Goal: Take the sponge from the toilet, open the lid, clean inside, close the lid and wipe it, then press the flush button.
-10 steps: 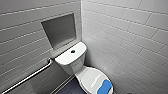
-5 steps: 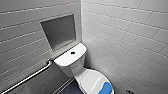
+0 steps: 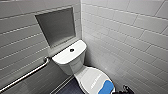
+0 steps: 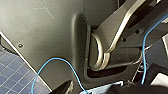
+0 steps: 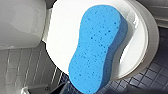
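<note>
Dark plate, blue cable, grey bar

Sponge lies flat on the closed lid, at the lid end nearest the right gripper and just beside it. Tank is beyond the lid, on the far side from the gripper, backed against the wall. Flush button sits mid tank top. Wall niche is above the tank, farther out still. Grab bar is on the wall across the toilet from the gripper. Floor is below the lid edge.
</note>
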{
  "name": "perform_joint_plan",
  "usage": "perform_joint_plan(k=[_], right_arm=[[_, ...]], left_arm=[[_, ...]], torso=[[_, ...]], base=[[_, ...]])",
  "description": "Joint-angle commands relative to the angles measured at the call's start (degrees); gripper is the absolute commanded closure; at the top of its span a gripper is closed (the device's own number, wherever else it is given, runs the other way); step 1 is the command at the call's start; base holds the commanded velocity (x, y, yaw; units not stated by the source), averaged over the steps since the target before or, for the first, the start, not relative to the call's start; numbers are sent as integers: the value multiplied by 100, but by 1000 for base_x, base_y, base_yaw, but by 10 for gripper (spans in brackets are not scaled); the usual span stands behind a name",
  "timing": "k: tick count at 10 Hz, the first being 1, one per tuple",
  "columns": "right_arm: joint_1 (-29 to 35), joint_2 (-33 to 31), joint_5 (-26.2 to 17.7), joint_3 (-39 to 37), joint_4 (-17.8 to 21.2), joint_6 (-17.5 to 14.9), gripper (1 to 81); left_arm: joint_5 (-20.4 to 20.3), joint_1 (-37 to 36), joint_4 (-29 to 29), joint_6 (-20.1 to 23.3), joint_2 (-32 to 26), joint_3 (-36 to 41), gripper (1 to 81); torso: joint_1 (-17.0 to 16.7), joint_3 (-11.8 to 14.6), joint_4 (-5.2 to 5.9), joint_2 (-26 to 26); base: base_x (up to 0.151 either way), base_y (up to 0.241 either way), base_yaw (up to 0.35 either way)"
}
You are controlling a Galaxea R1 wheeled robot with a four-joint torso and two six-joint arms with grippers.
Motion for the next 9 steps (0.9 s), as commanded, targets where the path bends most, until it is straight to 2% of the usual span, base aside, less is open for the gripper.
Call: perform_joint_plan(k=[1, 2, 3, 5, 6, 8, 9], right_arm=[[575, -139, -250, 16, 100, 157, 10], [575, -78, -249, -63, 118, 288, 10], [557, 1, -241, -99, 100, 359, 10], [575, 116, -250, -178, 118, 394, 10], [601, 142, -267, -213, 118, 499, 10], [637, 221, -267, -318, 109, 693, 10], [637, 274, -267, -407, 109, 737, 10]], left_arm=[[446, 146, 47, 48, -18, 50, 10], [446, 146, 47, 48, -18, 50, 10], [446, 146, 47, 48, -9, 50, 10], [446, 146, 56, 48, 9, 50, 10], [446, 138, 56, 48, 17, 50, 10], [454, 146, 47, 48, 17, 50, 10], [454, 146, 47, 48, 17, 50, 10]], torso=[[367, 0, 0, -571], [498, -20, 0, -780], [632, -529, 0, -995], [817, -638, 0, -1314], [918, -236, 0, -1467], [1077, -448, 0, -1716], [811, -494, 0, -1314]], base=[[0, 0, 0], [0, 0, 0], [0, 0, 0], [0, 0, 0], [0, 0, 0], [0, 0, 0], [0, 0, 0]])
